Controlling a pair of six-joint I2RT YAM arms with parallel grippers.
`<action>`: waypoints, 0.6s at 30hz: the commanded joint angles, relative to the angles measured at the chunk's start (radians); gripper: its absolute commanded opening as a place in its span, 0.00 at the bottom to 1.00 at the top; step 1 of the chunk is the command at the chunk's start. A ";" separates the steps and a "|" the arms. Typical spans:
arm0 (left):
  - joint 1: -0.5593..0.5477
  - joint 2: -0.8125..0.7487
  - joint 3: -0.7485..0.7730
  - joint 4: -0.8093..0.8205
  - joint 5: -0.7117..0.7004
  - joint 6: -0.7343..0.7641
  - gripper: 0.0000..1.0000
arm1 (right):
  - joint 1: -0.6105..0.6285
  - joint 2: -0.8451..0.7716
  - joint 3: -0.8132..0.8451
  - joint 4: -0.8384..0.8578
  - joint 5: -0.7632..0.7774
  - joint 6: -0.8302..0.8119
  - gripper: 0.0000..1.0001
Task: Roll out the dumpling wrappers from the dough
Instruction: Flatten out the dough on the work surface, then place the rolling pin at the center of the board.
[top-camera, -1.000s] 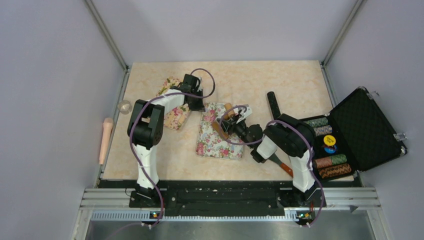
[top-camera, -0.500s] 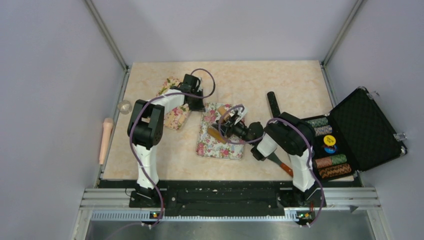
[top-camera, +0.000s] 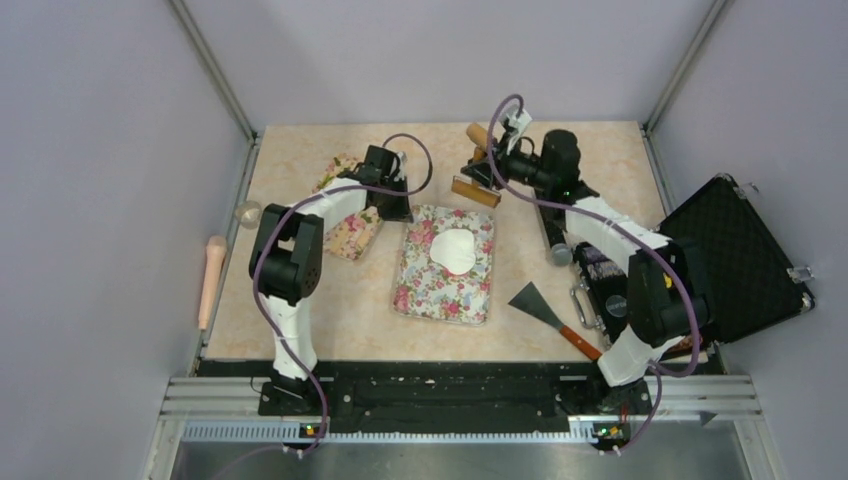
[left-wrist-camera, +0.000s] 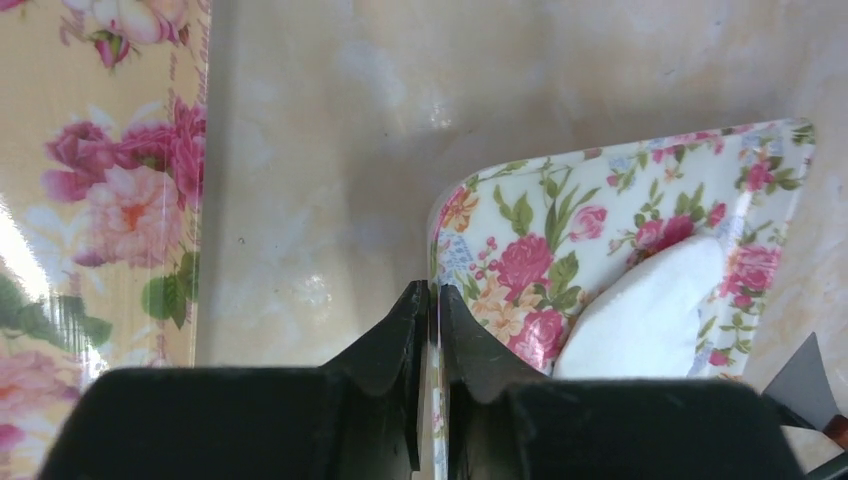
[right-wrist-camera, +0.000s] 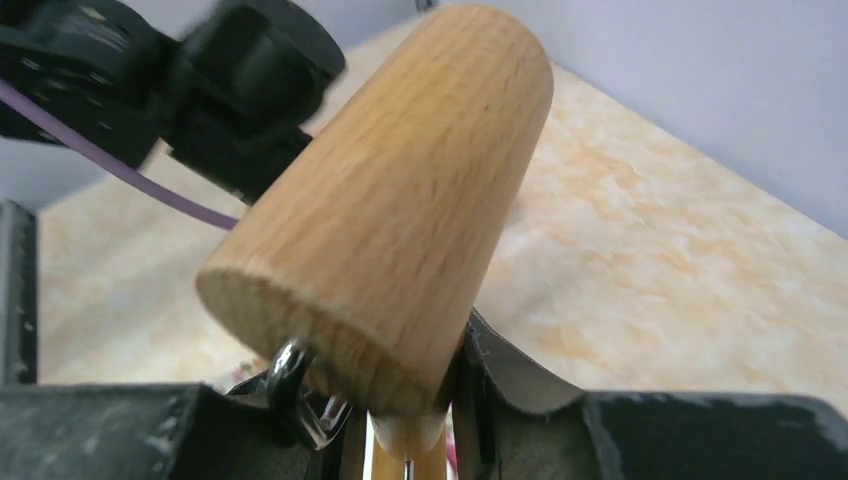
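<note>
A flat white round dough wrapper (top-camera: 452, 250) lies on the flowered tray (top-camera: 440, 290) at the middle of the table. My left gripper (top-camera: 392, 207) is shut on the tray's far left corner. In the left wrist view my left gripper (left-wrist-camera: 428, 297) pinches the tray's rim (left-wrist-camera: 560, 190), with the wrapper (left-wrist-camera: 650, 310) to the right. My right gripper (top-camera: 497, 165) is shut on a wooden roller (top-camera: 476, 191) and holds it above the far table, away from the tray. One of the roller's barrels (right-wrist-camera: 400, 210) fills the right wrist view, with the handle clamped in my right gripper (right-wrist-camera: 415, 400).
A second flowered tray (top-camera: 350, 220) lies left of my left gripper. A scraper (top-camera: 545, 308) lies right of the middle tray. An open black case (top-camera: 745, 255) with chips stands at the right edge. A black cylinder (top-camera: 547, 212) lies under my right arm. A wooden pin (top-camera: 212, 275) lies beyond the left edge.
My right arm has lifted the roller off the tray and swung it to the far side of the table. The white wrapper now shows uncovered. My left gripper has stayed on the tray's corner.
</note>
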 joint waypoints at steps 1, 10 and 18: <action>0.010 -0.102 0.013 0.022 0.024 0.032 0.19 | -0.020 -0.012 0.184 -0.889 0.005 -0.449 0.00; 0.022 -0.112 0.009 0.023 0.069 0.040 0.27 | -0.092 -0.024 0.202 -1.067 -0.166 -0.509 0.00; 0.114 -0.176 0.028 0.024 0.087 0.051 0.52 | -0.156 0.337 0.509 -1.680 -0.223 -0.746 0.06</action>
